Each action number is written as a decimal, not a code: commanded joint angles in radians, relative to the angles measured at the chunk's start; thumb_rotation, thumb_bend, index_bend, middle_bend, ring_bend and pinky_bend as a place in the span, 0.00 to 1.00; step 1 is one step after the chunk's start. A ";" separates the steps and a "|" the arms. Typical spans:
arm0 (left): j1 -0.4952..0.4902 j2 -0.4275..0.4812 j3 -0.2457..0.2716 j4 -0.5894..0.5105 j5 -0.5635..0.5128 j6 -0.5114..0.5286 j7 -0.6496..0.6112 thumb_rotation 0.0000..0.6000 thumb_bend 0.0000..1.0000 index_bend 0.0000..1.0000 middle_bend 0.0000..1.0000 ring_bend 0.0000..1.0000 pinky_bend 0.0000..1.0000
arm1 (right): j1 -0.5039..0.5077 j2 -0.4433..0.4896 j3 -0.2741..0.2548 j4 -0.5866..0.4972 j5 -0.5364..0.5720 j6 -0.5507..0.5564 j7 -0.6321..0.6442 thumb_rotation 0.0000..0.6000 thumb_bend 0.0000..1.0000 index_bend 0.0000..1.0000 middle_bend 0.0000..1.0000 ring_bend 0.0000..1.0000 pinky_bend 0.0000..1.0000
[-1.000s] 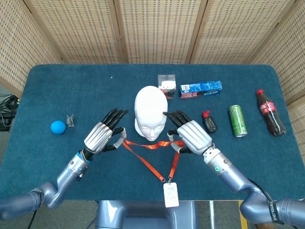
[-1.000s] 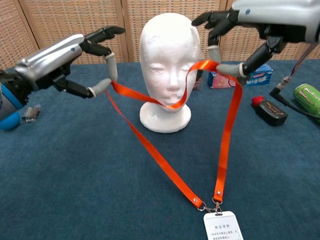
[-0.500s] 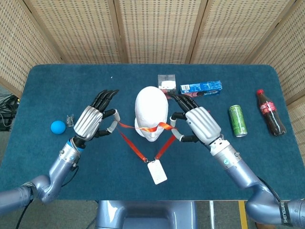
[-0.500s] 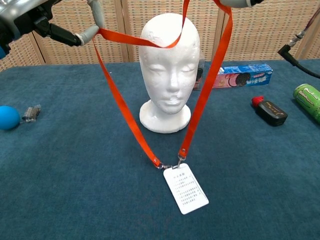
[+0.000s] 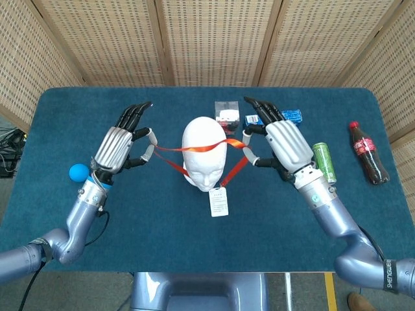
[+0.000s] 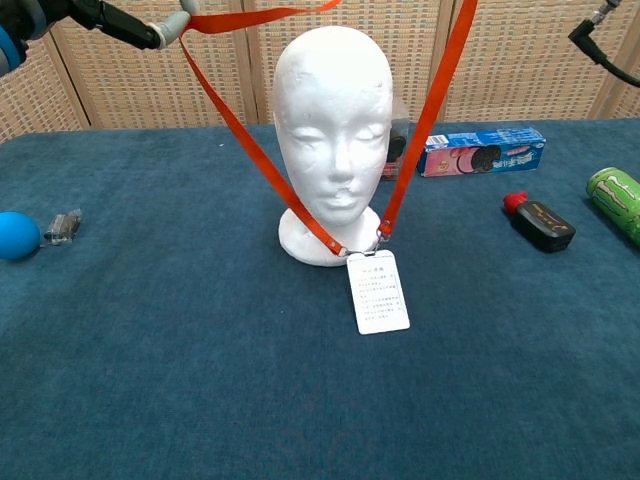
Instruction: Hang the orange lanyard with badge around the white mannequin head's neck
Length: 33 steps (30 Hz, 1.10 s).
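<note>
Head view: left hand (image 5: 120,144) pinching the orange lanyard (image 5: 170,149) at one side, right hand (image 5: 282,142) gripping the strap at the other side. Between both hands, white mannequin head (image 5: 202,150), with the strap stretched over its top. Badge (image 5: 218,201) hanging below and between the hands, in front of the face.

Chest view: only part (image 6: 172,27) of the left hand visible at the upper edge, holding the strap. Right hand out of frame here. Two strap sides descending around the head to the badge, near the base.
</note>
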 commanded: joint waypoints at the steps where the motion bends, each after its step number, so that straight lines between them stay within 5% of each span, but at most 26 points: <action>1: -0.036 0.003 -0.046 -0.004 -0.100 -0.068 0.053 1.00 0.48 0.75 0.00 0.00 0.00 | 0.045 -0.014 0.025 0.057 0.090 -0.045 -0.023 1.00 0.72 0.75 0.01 0.00 0.00; 14: -0.130 -0.091 -0.099 0.169 -0.324 -0.194 0.142 1.00 0.48 0.72 0.00 0.00 0.00 | 0.193 -0.135 0.021 0.351 0.342 -0.190 -0.098 1.00 0.72 0.75 0.01 0.00 0.00; 18: -0.143 -0.115 -0.098 0.233 -0.336 -0.226 0.109 1.00 0.46 0.60 0.00 0.00 0.00 | 0.214 -0.169 0.015 0.433 0.370 -0.218 -0.098 1.00 0.70 0.71 0.01 0.00 0.00; 20: -0.146 -0.128 -0.094 0.267 -0.331 -0.246 0.073 1.00 0.39 0.28 0.00 0.00 0.00 | 0.221 -0.192 0.011 0.475 0.369 -0.223 -0.093 1.00 0.56 0.56 0.01 0.00 0.00; 22: -0.148 -0.136 -0.097 0.287 -0.339 -0.263 0.046 1.00 0.19 0.01 0.00 0.00 0.00 | 0.226 -0.210 0.006 0.508 0.369 -0.228 -0.094 1.00 0.27 0.29 0.00 0.00 0.00; 25: -0.151 -0.155 -0.105 0.326 -0.335 -0.261 0.008 1.00 0.06 0.00 0.00 0.00 0.00 | 0.232 -0.236 -0.002 0.551 0.365 -0.222 -0.099 1.00 0.04 0.14 0.00 0.00 0.00; 33: -0.133 -0.161 -0.101 0.356 -0.265 -0.201 -0.072 1.00 0.01 0.00 0.00 0.00 0.00 | 0.209 -0.235 -0.001 0.554 0.317 -0.181 -0.090 1.00 0.01 0.12 0.00 0.00 0.00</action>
